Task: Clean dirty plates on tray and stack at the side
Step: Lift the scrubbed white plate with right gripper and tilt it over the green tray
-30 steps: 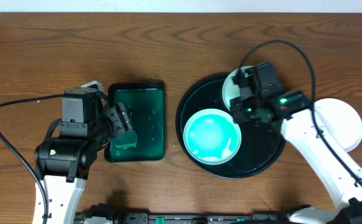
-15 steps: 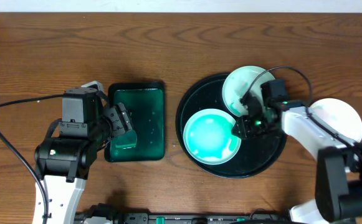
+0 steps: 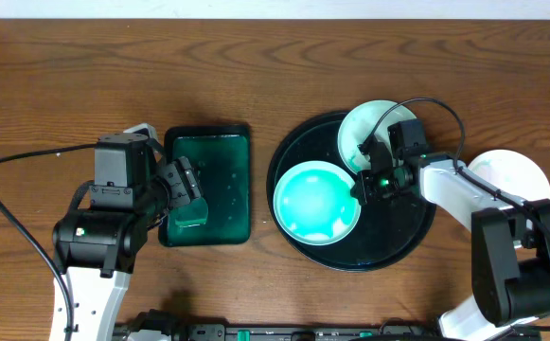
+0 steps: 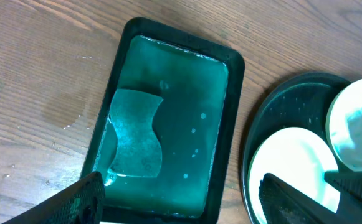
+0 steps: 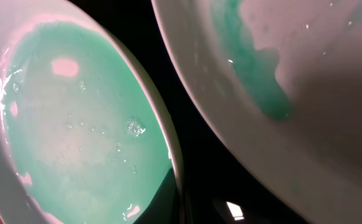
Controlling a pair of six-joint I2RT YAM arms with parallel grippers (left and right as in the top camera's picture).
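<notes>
The black round tray holds two plates. A plate full of teal liquid lies at its left front, and a teal-smeared plate rests at its back rim. A third, white plate sits on the table to the right. My right gripper is shut on the right rim of the teal-filled plate. In the right wrist view a dark finger lies over that rim, with the smeared plate close by. My left gripper hangs open over the green tray, holding nothing.
A rectangular dark green tray of teal water holds a pale sponge at its left. Cables trail from both arms across the wooden table.
The right gripper came off the back plate, dropped to the teal-filled plate's right rim and closed there. That plate slid slightly left. The left arm stayed still.
</notes>
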